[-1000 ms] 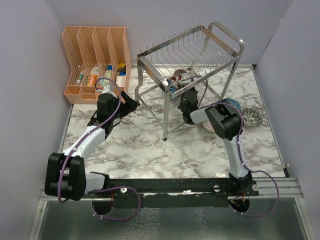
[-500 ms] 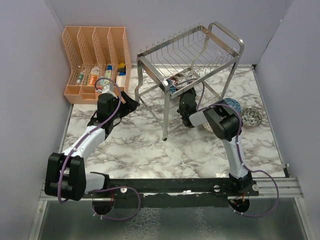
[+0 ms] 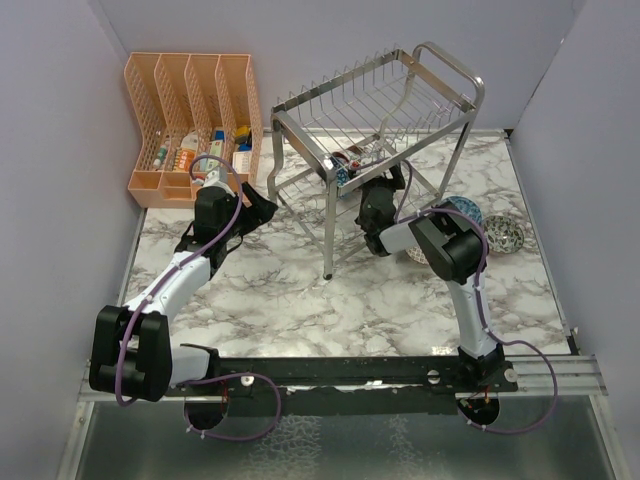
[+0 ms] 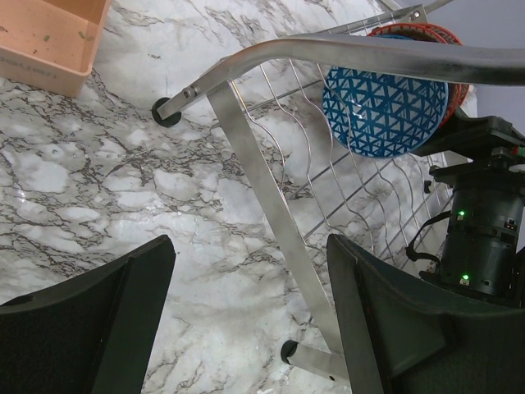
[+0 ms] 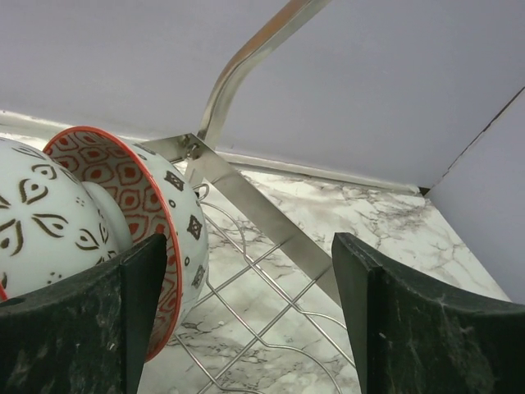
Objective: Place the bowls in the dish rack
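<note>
At the near left, the left gripper (image 4: 250, 246) is held low over the marbled counter (image 4: 98, 189), its jaws spread wide with nothing gripped, just in front of a leg of the dish rack (image 3: 385, 100). Further in, the right gripper (image 5: 250, 242) is positioned under the rack's upper tier, its jaws likewise set wide apart and empty. Just beside one of its fingers (image 5: 74, 328), a red-rimmed bowl (image 5: 107, 176) is stood on edge on the lower-tier wires. From the left wrist view a blue bowl (image 4: 385, 111) is seen on edge on that tier, backed by what is probably the same red-rimmed one. To the right of the rack's legs, a teal bowl (image 3: 465, 210) and a greyish bowl (image 3: 505, 233) are left lying on the counter. An orange organiser (image 3: 190, 90) is set at the far left.
</note>
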